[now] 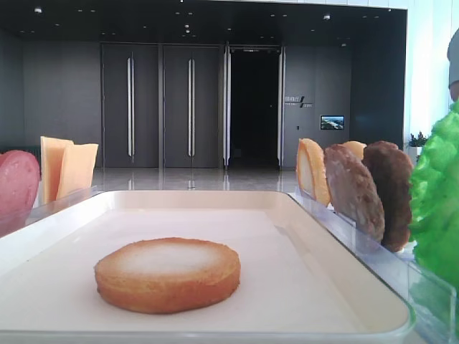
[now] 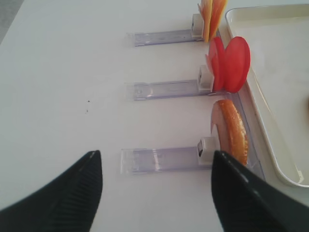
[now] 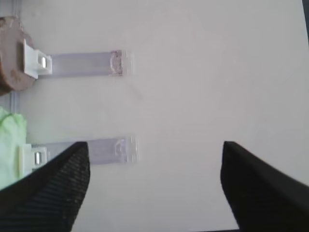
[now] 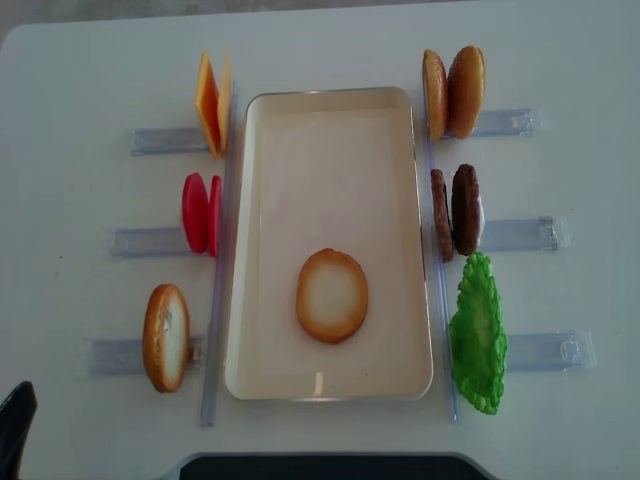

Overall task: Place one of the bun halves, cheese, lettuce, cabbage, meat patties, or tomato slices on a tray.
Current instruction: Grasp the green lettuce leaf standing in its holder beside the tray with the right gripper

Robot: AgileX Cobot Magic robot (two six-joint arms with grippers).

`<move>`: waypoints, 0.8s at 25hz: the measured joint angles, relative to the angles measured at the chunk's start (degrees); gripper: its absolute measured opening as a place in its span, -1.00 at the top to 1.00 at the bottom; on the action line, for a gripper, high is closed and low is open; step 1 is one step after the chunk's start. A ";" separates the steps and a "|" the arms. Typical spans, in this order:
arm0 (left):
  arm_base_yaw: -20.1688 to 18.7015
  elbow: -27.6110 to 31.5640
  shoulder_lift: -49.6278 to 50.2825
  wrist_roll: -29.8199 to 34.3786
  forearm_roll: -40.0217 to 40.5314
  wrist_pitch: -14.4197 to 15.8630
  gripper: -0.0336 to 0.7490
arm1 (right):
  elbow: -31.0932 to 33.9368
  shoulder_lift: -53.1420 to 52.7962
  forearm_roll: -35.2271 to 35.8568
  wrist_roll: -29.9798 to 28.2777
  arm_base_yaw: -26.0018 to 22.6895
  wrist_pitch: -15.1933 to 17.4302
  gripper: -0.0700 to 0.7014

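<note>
One bun half point(image 4: 332, 295) lies flat, pale face up, on the cream tray point(image 4: 330, 105), and it also shows low in the front view as the bun half point(image 1: 168, 274). Left of the tray stand cheese point(image 4: 210, 103), tomato slices point(image 4: 202, 213) and another bun half point(image 4: 166, 337). To its right stand two bun halves point(image 4: 453, 92), meat patties point(image 4: 455, 212) and lettuce point(image 4: 478, 332). Cabbage is out of view. My left gripper point(image 2: 155, 162) hangs open and empty over the table, left of the upright bun half point(image 2: 231, 130). My right gripper point(image 3: 154, 145) is open and empty, away from the lettuce point(image 3: 9, 140).
Clear plastic holder strips point(image 4: 525, 350) lie on the white table point(image 4: 80, 60) beside each ingredient, with white clips point(image 2: 208, 147) at their inner ends. A dark curved edge point(image 4: 320, 467) runs along the near side of the table.
</note>
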 joint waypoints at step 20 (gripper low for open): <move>0.00 0.00 0.00 0.00 0.00 0.00 -0.45 | -9.25 11.85 10.73 1.05 1.28 0.27 -0.56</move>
